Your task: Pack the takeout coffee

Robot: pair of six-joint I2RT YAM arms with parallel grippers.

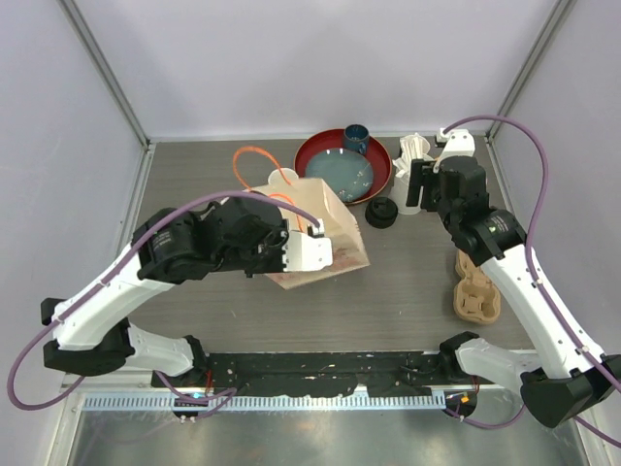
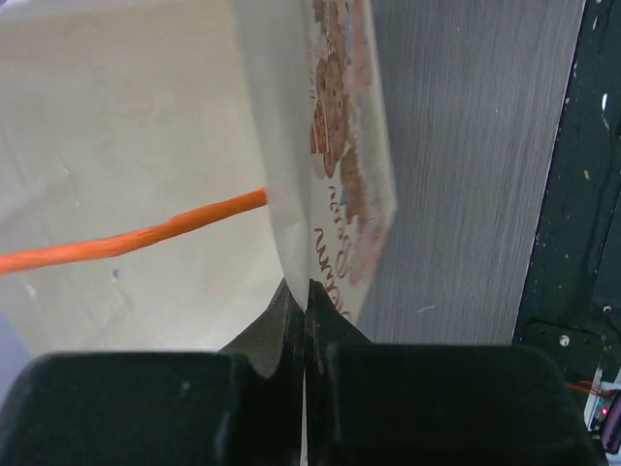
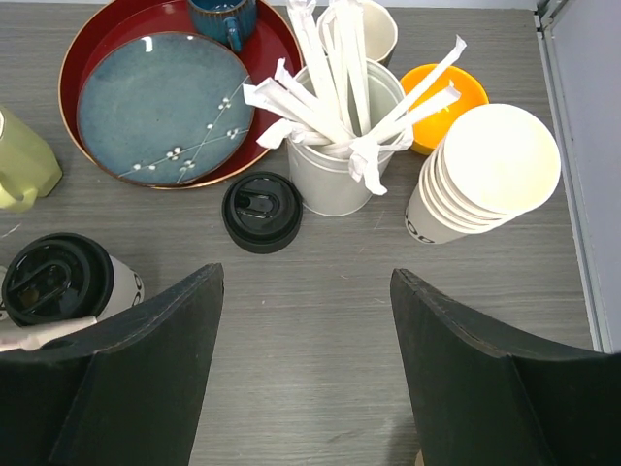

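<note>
At table centre: paper bag (image 1: 344,228), printed face outward, with an orange cord handle (image 2: 146,238); its rim is pinched by the left gripper.
Left gripper (image 2: 303,296): jaws closed flat on the bag's rim, paper between them; the bag's pale inside lies at 10 o'clock in its wrist view.
Right gripper (image 3: 303,291): jaws spread wide with nothing between them, hanging over bare table (image 3: 320,369).
Takeout coffee: 1 cream lidded cup (image 3: 56,282), upright, at 8 o'clock in the right wrist view, just outside the left finger. A 2nd lidded cup cannot be found in any view.
Loose lid (image 3: 262,211): black, flat on the table at 11 o'clock, on no cup.
Other stock, right wrist view: straw tin (image 3: 335,170) at 12 o'clock; cup stack (image 3: 490,175), unlidded, at 2 o'clock; orange bowl (image 3: 461,92) at 1 o'clock; red tray (image 3: 277,68) at 10 o'clock, bearing blue plate (image 3: 160,107) and dark blue cup (image 3: 223,15); yellow mug (image 3: 19,165) at 9 o'clock.
Cup carrier (image 1: 475,291): cardboard, beside the right arm.
Step in hand (judged): moving the bag into place while the right gripper waits open.
Method for the cup (judged): shift toward 8 o'clock until the cup sits squarely between the jaws, grip the paper wall below the lid, close gently, and keep the cup upright. Lift high enough to pass over the bag's rim.
Risk (judged): a hard squeeze could pop the lid, and a slack pinch could let the bag mouth fall shut.
</note>
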